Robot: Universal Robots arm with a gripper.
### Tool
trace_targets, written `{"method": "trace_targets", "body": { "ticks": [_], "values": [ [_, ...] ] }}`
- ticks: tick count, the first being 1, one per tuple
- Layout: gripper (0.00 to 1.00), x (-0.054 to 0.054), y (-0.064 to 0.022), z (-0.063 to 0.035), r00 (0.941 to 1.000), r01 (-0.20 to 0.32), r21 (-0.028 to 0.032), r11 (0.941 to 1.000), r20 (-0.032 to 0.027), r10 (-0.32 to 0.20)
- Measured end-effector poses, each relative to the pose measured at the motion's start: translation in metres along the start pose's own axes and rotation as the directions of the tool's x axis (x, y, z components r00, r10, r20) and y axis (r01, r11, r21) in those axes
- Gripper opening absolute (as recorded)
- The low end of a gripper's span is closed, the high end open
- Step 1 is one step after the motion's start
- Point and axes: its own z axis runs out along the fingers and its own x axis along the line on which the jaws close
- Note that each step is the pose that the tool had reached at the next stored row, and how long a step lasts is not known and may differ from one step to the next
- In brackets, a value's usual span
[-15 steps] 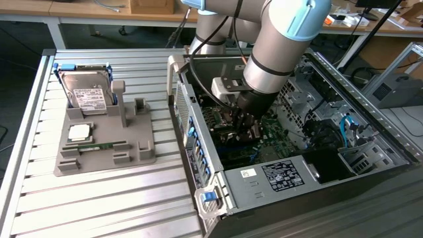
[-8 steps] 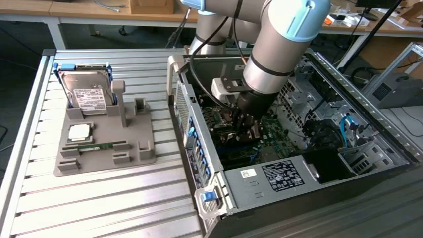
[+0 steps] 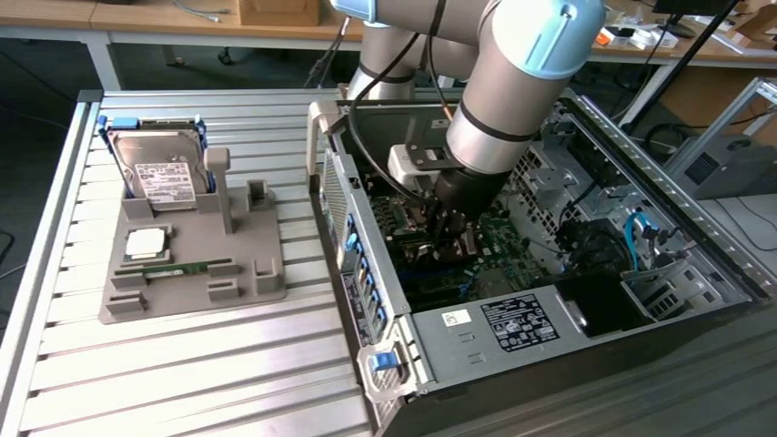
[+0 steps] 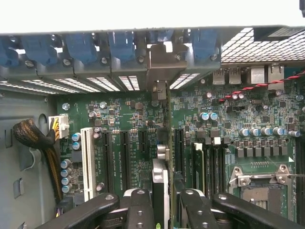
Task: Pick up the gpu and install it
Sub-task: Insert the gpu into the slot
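The gpu (image 4: 163, 143) is seen edge-on as a thin dark card. It stands upright over the green motherboard (image 4: 124, 119), between the black expansion slots. Its silver bracket (image 4: 162, 62) sits against the row of rear slot openings. My gripper (image 4: 164, 200) is shut on the card's near end, with one black finger (image 4: 142, 205) on each side. In the exterior view my gripper (image 3: 449, 232) reaches straight down into the open computer case (image 3: 364, 264), close to the board.
A white slot (image 4: 87, 162), a cable bundle (image 4: 38, 138) and the CPU socket (image 4: 259, 186) flank the card. Blue clips (image 4: 81, 47) line the rear wall. On the exterior view's left a grey fixture (image 3: 195, 273) holds a hard drive (image 3: 164, 168) and a RAM stick (image 3: 182, 269).
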Motion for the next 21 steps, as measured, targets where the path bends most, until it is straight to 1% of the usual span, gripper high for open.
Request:
{"method": "trace_targets", "body": {
  "ticks": [10,12,13,14,16,19,21],
  "values": [
    [0.27,0.0000,-0.0001,0.0001,1.0000,0.000,0.0001,1.0000,-0.0001,0.000],
    [0.27,-0.0001,-0.0002,0.0002,1.0000,0.000,0.0003,1.0000,-0.0043,0.000],
    [0.27,-0.0001,-0.0002,0.0002,1.0000,0.000,0.0005,1.0000,-0.0084,0.000],
    [0.27,-0.0001,-0.0002,0.0001,0.9999,0.000,0.0005,1.0000,-0.0110,0.000],
    [0.27,-0.0001,-0.0001,-0.0006,0.9999,0.000,0.0008,1.0000,-0.0137,0.000],
    [0.27,-0.0002,0.0000,-0.0029,0.9998,-0.001,0.0009,1.0000,-0.0201,0.001],
    [0.27,-0.0004,0.0001,-0.0046,0.9997,-0.001,0.0010,1.0000,-0.0230,0.001]
  ]
}}
